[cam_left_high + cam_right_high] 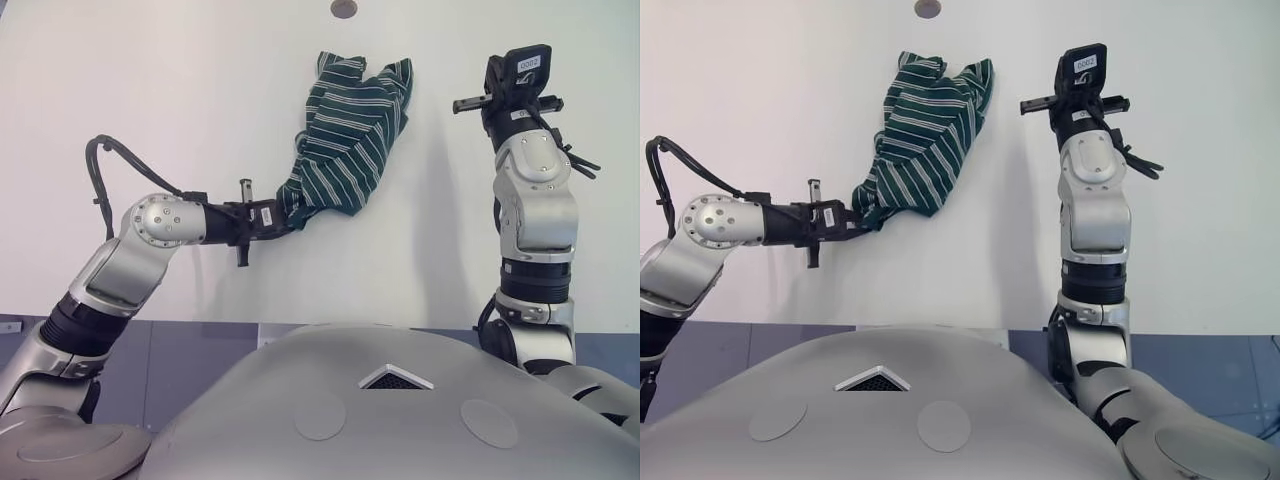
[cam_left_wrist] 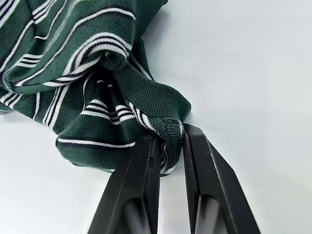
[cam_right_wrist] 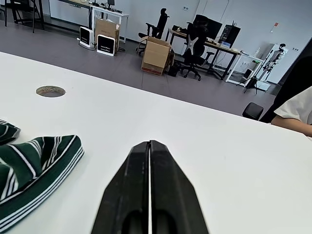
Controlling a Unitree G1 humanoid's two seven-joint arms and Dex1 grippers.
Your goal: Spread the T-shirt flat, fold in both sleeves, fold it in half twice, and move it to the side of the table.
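Note:
A dark green T-shirt with white stripes lies crumpled in a heap on the white table, toward its far middle. My left gripper is shut on a ribbed edge of the T-shirt at the heap's near left corner, low over the table. The cloth bunches up just past its black fingers. My right gripper is raised above the table to the right of the T-shirt, shut with nothing in it. An edge of the striped cloth lies beside it, a short way off.
A round cable hole sits in the table just beyond the T-shirt. Bare white tabletop stretches left, right and in front of the heap. Past the table's far edge is an office floor with chairs, desks and cardboard boxes.

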